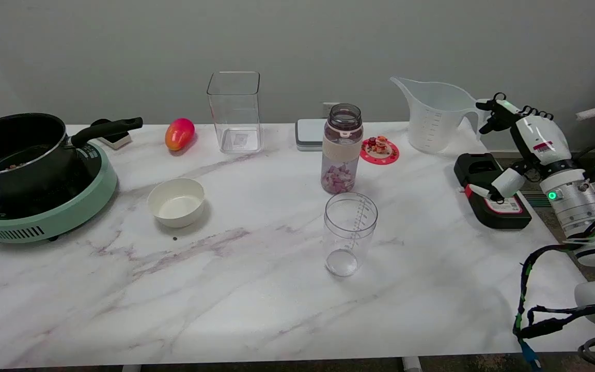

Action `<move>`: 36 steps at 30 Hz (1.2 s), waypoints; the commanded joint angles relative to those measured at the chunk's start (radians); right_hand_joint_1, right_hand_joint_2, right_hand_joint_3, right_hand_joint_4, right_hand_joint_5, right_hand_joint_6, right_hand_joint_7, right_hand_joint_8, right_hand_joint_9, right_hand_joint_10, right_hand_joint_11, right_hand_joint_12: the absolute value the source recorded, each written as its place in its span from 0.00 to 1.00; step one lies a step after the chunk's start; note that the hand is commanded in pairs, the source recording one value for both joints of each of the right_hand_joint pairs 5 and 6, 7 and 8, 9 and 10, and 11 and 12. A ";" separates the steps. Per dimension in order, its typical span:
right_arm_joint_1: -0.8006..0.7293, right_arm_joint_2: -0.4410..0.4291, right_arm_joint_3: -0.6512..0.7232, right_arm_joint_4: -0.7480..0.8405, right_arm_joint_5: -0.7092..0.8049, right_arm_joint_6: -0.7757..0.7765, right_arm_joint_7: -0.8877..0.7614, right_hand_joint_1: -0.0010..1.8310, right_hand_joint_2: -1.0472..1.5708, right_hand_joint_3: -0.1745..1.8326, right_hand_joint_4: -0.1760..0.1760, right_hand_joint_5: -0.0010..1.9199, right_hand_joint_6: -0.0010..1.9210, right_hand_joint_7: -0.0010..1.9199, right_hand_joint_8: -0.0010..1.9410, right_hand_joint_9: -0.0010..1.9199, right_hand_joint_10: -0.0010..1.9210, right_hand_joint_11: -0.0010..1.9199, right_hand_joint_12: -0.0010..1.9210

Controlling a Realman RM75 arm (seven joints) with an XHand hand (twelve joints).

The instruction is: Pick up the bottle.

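Nothing is sitting in my right hand [522, 147] yet; its fingers are spreading apart. I am reaching for the clear lidless bottle with purple bits [342, 150], standing mid-table, well apart.

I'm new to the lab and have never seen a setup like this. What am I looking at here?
One camera looks down across a marble table. At the right, a white robot arm ends in a many-fingered hand, raised off the table edge, fingers apart, holding nothing. Its job is to pick up the bottle, standing open mid-table with pinkish bits inside. Nearby: a clear cup, bowl, pot on a green cooker, mango, tall clear box, and jug.
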 commanded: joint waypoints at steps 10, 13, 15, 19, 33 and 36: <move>-0.075 -0.022 -0.053 0.108 0.031 -0.082 0.026 0.72 0.29 0.71 0.50 0.25 0.25 0.48 0.48 0.33 0.33 0.37 0.37; -0.075 -0.022 -0.055 0.108 0.031 -0.080 0.019 0.72 0.29 0.71 0.50 0.27 0.27 0.48 0.47 0.33 0.33 0.37 0.37; -0.076 -0.024 -0.055 0.106 0.039 -0.085 -0.020 0.72 0.28 0.72 0.50 0.27 0.27 0.48 0.47 0.33 0.33 0.37 0.37; -0.086 -0.033 -0.056 0.095 0.042 -0.085 -0.047 0.72 0.28 0.72 0.50 0.27 0.27 0.48 0.47 0.33 0.33 0.37 0.37; -0.043 -0.057 -0.119 0.161 0.176 -0.160 -0.042 0.73 0.28 0.74 0.50 0.26 0.26 0.44 0.43 0.33 0.33 0.37 0.37; 0.003 -0.076 -0.167 0.220 0.341 -0.240 -0.047 0.73 0.28 0.74 0.50 0.26 0.26 0.43 0.42 0.32 0.32 0.38 0.38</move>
